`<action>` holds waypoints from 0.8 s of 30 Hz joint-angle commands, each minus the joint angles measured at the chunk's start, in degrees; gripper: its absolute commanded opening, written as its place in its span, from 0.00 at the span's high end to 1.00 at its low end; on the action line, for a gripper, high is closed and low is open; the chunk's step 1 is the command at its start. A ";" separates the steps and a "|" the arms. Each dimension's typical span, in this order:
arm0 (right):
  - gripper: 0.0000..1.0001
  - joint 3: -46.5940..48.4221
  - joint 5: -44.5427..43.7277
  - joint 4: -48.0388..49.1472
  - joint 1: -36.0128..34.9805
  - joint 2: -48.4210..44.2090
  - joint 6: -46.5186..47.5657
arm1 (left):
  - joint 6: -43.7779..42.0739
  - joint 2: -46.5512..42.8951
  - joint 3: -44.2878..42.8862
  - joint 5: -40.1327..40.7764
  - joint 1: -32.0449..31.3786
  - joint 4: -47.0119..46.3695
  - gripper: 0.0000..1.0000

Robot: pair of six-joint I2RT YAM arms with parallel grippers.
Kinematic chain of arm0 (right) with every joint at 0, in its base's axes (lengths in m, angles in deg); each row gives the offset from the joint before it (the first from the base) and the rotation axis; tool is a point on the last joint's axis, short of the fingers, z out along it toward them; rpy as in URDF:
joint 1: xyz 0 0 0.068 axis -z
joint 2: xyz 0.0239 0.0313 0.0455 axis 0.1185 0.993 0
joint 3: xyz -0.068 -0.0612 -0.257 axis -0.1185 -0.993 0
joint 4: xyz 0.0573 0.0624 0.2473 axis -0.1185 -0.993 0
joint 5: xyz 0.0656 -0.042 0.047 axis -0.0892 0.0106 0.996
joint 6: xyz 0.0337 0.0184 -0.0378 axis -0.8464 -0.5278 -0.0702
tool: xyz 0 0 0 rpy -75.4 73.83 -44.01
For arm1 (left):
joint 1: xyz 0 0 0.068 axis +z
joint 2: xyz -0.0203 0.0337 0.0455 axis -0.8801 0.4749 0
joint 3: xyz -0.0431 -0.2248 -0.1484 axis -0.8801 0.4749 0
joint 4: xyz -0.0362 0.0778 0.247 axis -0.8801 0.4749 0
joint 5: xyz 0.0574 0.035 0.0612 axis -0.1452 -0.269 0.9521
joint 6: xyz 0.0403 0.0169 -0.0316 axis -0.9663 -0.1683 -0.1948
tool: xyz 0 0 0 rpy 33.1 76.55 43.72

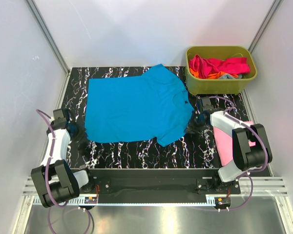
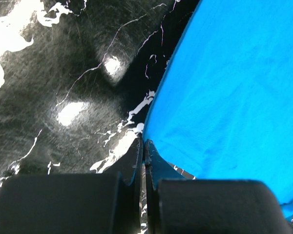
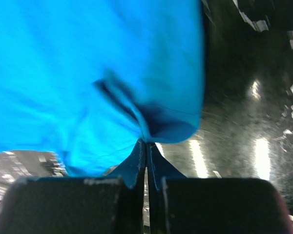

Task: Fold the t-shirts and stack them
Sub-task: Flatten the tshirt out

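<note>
My right gripper was clamped on the cyan t-shirt: its fingers met tip to tip, with a dark pucker of cloth gathered right at them. That was the shirt's right edge, near the sleeve. My left gripper was pressed together too, tips touching at the shirt's near left corner. The blue hem ran right up to them, but from my wrist I could not tell whether any cloth was caught between them.

The shirt itself lay spread almost flat across the middle of the black marbled table, with one sleeve reaching toward the far right.

At the far right corner stood the olive-green tub, just beside that sleeve. It held a heap of t-shirts, magenta and red on top, orange and a bit of grey-blue below.

A light pink t-shirt lay at the table's right edge. My right arm stood over it and hid most of it from the overhead camera. In both wrist views my own fingers blocked the lower part.
</note>
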 commanded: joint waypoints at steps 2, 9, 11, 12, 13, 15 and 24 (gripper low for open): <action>1.00 10.78 0.54 0.42 0.07 -6.55 -2.38 | -0.82 -1.31 -5.77 0.90 0.00 1.06 1.00; 1.00 26.86 -7.45 0.42 0.07 -11.05 0.06 | -2.05 0.80 -20.78 2.21 -1.66 5.01 1.00; 1.00 30.73 -8.68 0.34 0.16 -10.96 0.95 | -2.14 1.24 -23.96 2.65 -2.54 5.63 1.00; 1.00 31.70 -8.69 0.08 0.16 -10.70 2.17 | -2.14 1.85 -25.37 2.74 -2.63 6.85 1.00; 1.00 33.36 -8.60 -0.54 0.16 -10.61 2.27 | -2.14 2.12 -27.82 2.57 -2.72 7.38 1.00; 1.00 34.17 -8.08 -1.16 0.16 -11.13 1.92 | -2.31 2.56 -29.24 2.65 -2.90 8.44 1.00; 0.90 24.09 -3.07 -1.77 0.16 -17.72 1.13 | -3.36 -0.60 -23.20 3.53 -3.07 6.78 1.00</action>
